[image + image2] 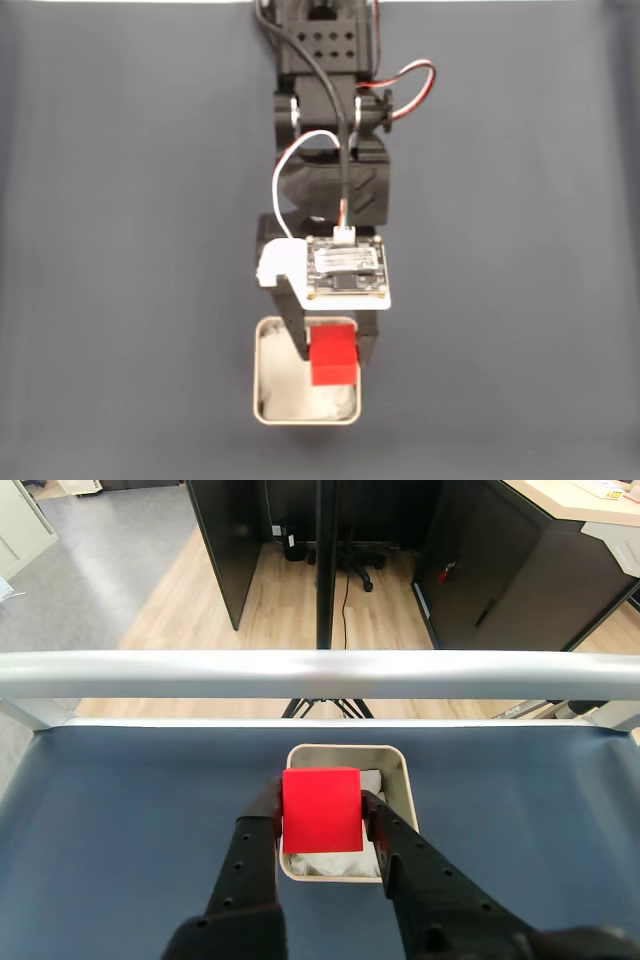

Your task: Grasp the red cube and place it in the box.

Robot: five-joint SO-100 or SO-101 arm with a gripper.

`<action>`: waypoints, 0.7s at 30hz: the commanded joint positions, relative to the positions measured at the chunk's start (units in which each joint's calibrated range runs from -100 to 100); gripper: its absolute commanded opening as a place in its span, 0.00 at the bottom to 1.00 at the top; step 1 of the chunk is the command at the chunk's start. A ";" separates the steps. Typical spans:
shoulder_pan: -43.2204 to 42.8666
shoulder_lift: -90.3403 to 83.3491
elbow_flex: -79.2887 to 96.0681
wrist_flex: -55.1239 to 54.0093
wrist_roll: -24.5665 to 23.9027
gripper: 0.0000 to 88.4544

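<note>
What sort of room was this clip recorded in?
Probably an office or lab: the wrist view shows a pale wood floor, dark desk panels and a swivel chair base beyond the silver rail edging the dark grey tabletop.

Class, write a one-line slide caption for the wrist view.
Gripper holds the red cube above the box on the dark table.

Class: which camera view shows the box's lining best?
The fixed view: it looks straight down into the box, so its white lining lies open. In the wrist view, the red cube and fingers cover most of it.
</note>
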 commanded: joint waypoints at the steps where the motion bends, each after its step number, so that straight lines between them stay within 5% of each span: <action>1: 1.05 -0.11 -3.33 -1.73 -0.49 0.05; 21: 2.47 3.79 -3.42 -4.68 0.05 0.05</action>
